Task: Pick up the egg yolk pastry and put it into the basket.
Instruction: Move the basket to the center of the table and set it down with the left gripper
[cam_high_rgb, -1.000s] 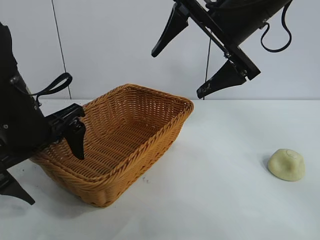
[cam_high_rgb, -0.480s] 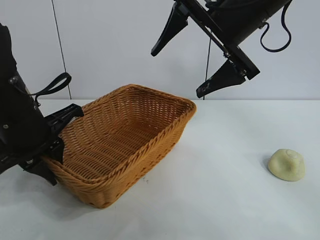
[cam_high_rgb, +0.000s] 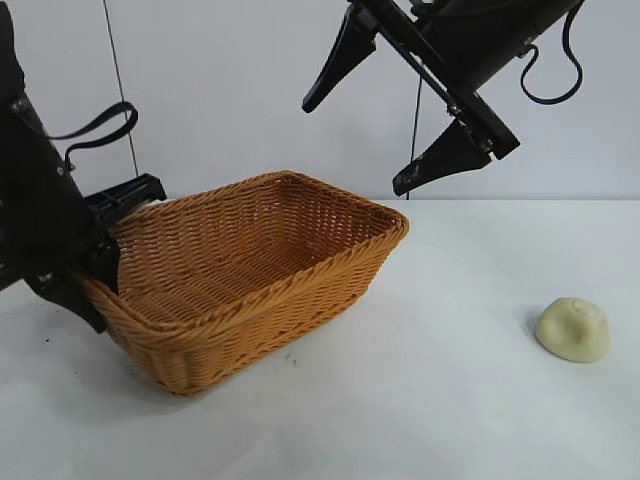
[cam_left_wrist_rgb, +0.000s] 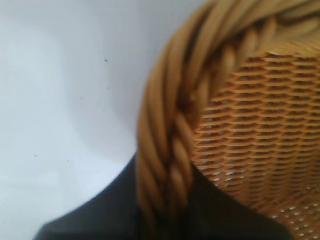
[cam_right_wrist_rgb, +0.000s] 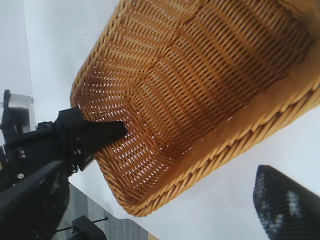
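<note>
Basket (cam_high_rgb: 260, 275) lifted at its 9 o'clock end since earlier.
Left hand (cam_high_rgb: 95, 275) clamped its rim; right hand (cam_high_rgb: 385, 110) hung wide open, empty.

We see the basket (cam_high_rgb: 250, 275) on the left half of the bench (cam_high_rgb: 430, 400), its left end tipped up off the surface. The left tool (cam_high_rgb: 100, 255) clamps the basket's left rim, one finger inside, one outside. The egg yolk pastry (cam_high_rgb: 573, 329) lies far right, well apart. The right tool (cam_high_rgb: 385, 120) hangs above, behind the basket's right end.
</note>
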